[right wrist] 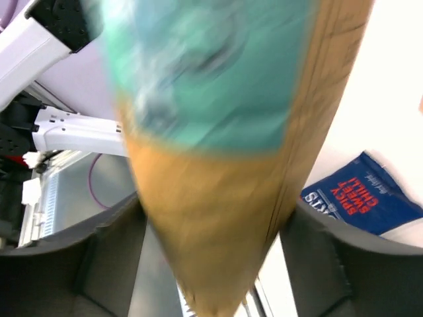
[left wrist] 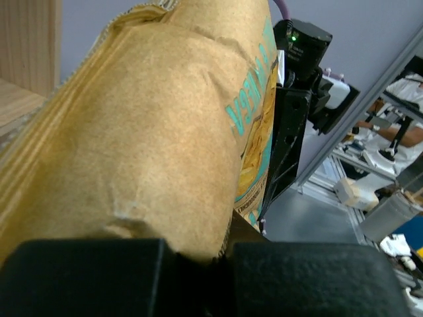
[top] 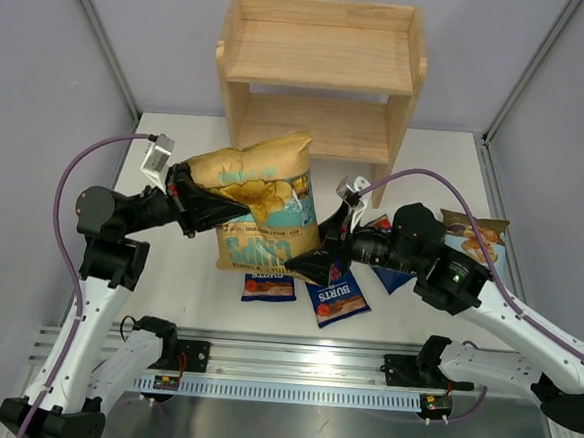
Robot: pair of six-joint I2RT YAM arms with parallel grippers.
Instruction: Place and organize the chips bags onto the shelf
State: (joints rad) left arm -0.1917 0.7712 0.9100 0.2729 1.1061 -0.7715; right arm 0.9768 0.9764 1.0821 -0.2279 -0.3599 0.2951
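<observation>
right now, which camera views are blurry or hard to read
top external: sharp, evenly lit; left wrist: the tan-and-teal bag fills about half the frame, reasonably crisp; right wrist: its teal print is smeared by blur, yet the dark blue bag behind stays legible.

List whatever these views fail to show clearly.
- Top view: one Burts bag lies mostly hidden under the right arm; another is part-covered by the tan-and-teal chips bag.
- Right wrist view: that bag is blurred, its print unreadable.
- Left wrist view: the bag fills about half the frame; the shelf is cut off by the left edge.
</observation>
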